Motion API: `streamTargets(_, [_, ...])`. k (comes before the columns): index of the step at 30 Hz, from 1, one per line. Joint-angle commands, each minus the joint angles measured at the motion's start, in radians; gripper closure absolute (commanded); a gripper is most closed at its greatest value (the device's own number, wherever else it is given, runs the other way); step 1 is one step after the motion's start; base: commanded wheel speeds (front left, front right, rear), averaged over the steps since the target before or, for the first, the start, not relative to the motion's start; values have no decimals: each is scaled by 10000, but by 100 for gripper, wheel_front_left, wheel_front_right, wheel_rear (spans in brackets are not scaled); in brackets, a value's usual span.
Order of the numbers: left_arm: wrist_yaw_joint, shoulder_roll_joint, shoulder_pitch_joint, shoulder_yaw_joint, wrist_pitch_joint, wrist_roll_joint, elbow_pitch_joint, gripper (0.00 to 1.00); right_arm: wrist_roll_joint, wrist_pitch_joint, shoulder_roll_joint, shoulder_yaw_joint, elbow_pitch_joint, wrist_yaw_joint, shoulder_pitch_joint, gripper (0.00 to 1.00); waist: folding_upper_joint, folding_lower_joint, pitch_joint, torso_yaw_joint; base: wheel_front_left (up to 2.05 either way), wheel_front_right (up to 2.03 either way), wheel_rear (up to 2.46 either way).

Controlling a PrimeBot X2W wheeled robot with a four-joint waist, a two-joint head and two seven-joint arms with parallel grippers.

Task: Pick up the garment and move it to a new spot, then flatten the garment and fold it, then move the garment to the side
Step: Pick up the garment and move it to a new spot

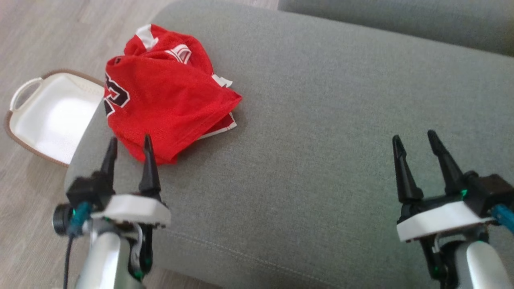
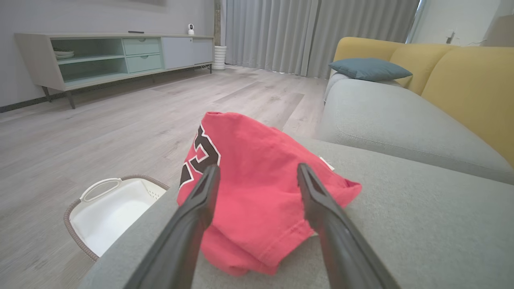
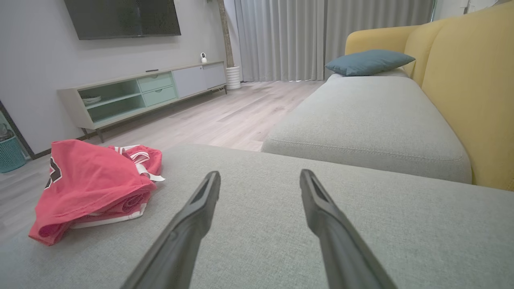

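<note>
The garment (image 1: 168, 96) is a red jersey with white trim and dark lettering, lying crumpled near the left edge of the grey sofa cushion (image 1: 321, 120). My left gripper (image 1: 129, 143) hovers just in front of its near edge, open and holding nothing. In the left wrist view the garment (image 2: 257, 188) lies straight ahead between the spread fingers (image 2: 200, 200). My right gripper (image 1: 414, 137) is open over bare cushion far to the right. From the right wrist view the garment (image 3: 88, 184) lies at the left, well away from my right gripper (image 3: 260, 176).
A white basket (image 1: 52, 116) with a brown rim stands on the wooden floor by the cushion's left edge. A second grey cushion (image 3: 361, 120), yellow backrest (image 3: 474, 100) and blue pillow (image 3: 367, 62) lie beyond. A low TV cabinet (image 3: 140, 96) lines the far wall.
</note>
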Motion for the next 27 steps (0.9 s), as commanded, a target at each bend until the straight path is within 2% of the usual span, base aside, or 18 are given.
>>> streamTargets(1, [62, 101, -784, 379, -122, -97, -320, 0, -90, 90, -252, 271, -483, 40, -532, 0, -1, 0, 402, -120, 0, 0, 0])
streamTargets(4, [35, 147, -1448, 435, -122, -59, 173, 0, -86, 268, -447, 285, -707, 40, -712, 0, -1, 0, 913, -259, 0, 0, 0])
streamTargets(9, [-249, 429, -3134, 663, 184, -387, 1840, 0, -70, 537, -748, 262, -1113, 40, -1025, 0, -1, 0, 1806, -558, 0, 0, 0])
streamTargets(18, [-932, 1119, -6381, 949, 1672, -1052, 5221, 0, -11, 809, -1133, 251, -1653, 40, -1467, 0, -1, 0, 3157, -906, 0, 0, 0])
streamTargets(23, [-1061, 1568, -7703, 967, 2564, -1152, 6948, 0, 39, 877, -1309, 321, -1763, 40, -1652, 0, -1, 0, 3553, -1002, 0, 0, 0])
streamTargets(24, [-1061, 1568, -7703, 967, 2564, -1152, 6948, 0, 39, 877, -1309, 321, -1763, 40, -1652, 0, -1, 0, 3553, -1002, 0, 0, 0])
streamTargets(27, [-1177, 1738, -8184, 868, 3513, -1193, 7925, 0, 68, 872, -1359, 344, -1764, 40, -1695, 0, -1, 0, 3619, -1049, 0, 0, 0])
